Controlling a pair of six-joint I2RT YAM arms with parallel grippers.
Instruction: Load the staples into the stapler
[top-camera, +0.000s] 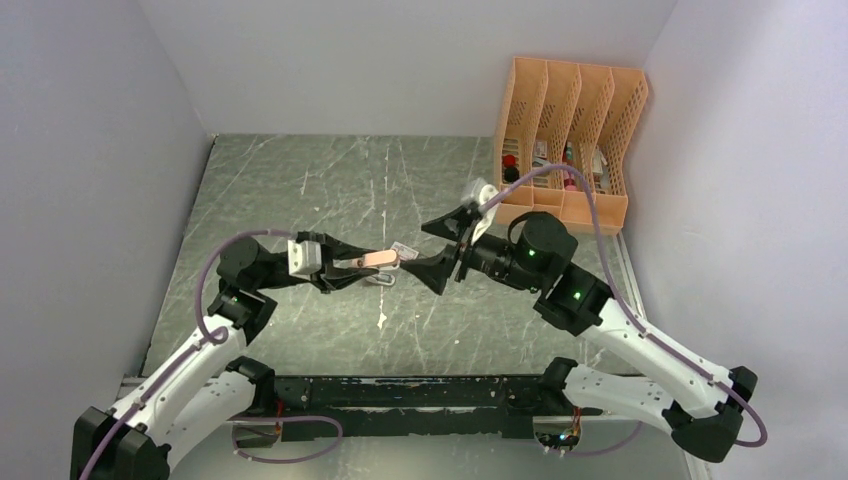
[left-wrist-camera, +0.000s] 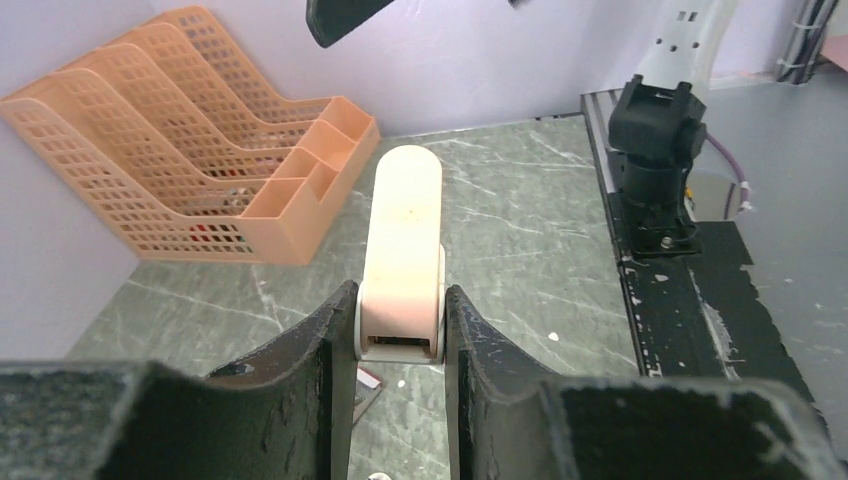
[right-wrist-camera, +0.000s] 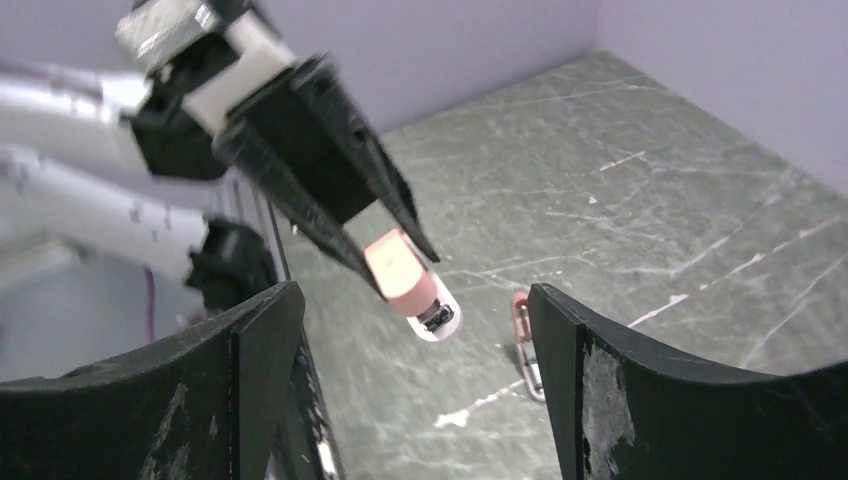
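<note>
My left gripper (top-camera: 345, 265) (left-wrist-camera: 400, 335) is shut on the rear end of a salmon-pink stapler (top-camera: 368, 261) (left-wrist-camera: 403, 235) (right-wrist-camera: 405, 280) and holds it level above the table. The stapler's nose points at my right gripper (top-camera: 440, 248) (right-wrist-camera: 415, 400), which stands wide open just short of it with nothing between its fingers. A small red-and-white box, apparently the staples' box (top-camera: 404, 248) (left-wrist-camera: 368, 378), lies on the table by the stapler's tip. No loose staple strip shows. A slim pink-and-metal piece (top-camera: 380, 281) (right-wrist-camera: 525, 345) lies on the table below the stapler.
An orange mesh desk organizer (top-camera: 565, 135) (left-wrist-camera: 190, 170) with small items in its tall slots stands at the back right against the wall. White walls close in the grey-green table (top-camera: 300, 190) on three sides. The arms' black base rail (top-camera: 410, 390) runs along the near edge.
</note>
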